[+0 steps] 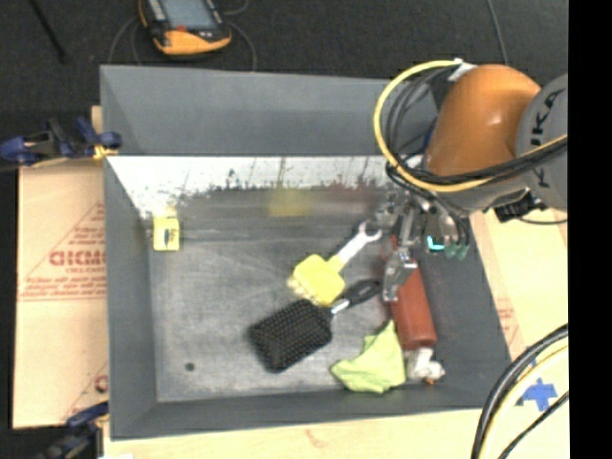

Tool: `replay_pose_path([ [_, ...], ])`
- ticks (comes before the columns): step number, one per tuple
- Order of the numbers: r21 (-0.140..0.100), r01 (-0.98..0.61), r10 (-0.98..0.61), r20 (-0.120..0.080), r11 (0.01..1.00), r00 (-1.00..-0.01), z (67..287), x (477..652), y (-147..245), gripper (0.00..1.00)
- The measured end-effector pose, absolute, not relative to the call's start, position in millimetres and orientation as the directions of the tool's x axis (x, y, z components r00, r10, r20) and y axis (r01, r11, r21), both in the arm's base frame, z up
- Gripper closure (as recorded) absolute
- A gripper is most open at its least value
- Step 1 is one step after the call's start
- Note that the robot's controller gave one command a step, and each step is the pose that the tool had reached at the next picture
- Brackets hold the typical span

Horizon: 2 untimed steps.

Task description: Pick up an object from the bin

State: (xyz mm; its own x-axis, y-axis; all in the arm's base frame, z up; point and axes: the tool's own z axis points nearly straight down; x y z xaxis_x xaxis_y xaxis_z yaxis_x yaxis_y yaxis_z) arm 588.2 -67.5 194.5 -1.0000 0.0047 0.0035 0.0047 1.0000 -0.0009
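The red cylinder (415, 318) lies lengthwise at the right of the grey metal bin (191, 295), and the gripper (400, 271) hangs at its far end; whether it is open or closed cannot be told. The bin's floor is scuffed, and beyond its far wall an orange-and-black handheld device (184, 19) sits on dark floor. Left of the cylinder lie a yellow-green cloth (368, 366), a black hairbrush (287, 336) and a white-handled yellow brush (318, 277), with a small yellow tag (165, 234) well apart by the left wall.
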Motion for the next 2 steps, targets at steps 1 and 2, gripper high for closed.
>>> replay_pose_path([
  [1,-0.002,0.003,0.003,-0.005,1.0,-1.0,199.1,590.0,-67.4,0.0],
  [2,-0.004,-0.125,-0.125,-0.007,0.992,-0.992,177.5,577.7,-29.2,0.0],
])
